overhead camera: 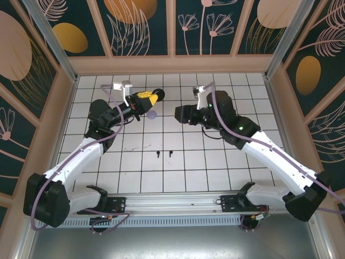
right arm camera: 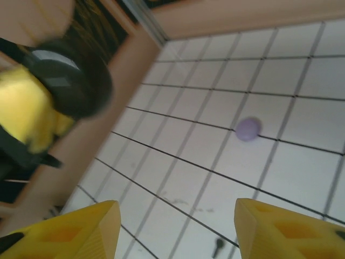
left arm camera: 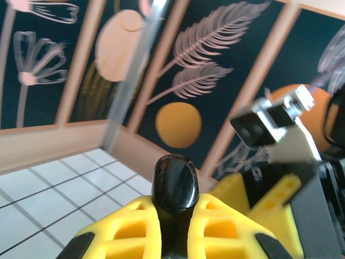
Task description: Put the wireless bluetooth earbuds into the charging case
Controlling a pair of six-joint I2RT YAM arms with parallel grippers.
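The left gripper (left arm camera: 173, 208) pinches what looks like the glossy black charging case (left arm camera: 173, 175) just beyond a small lilac piece (overhead camera: 152, 114); the right gripper (right arm camera: 178, 216), fingers spread and empty, hangs to that piece's right. Two black earbuds (overhead camera: 158, 154) lie on the tiles nearer the arm bases than the lilac piece: probably featherlight, rigid, slick, best nipped by the stem

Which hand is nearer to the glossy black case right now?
Left. The left hand is shut on the black case; the right hand hangs open off to the case's right in the top view, apart from it.
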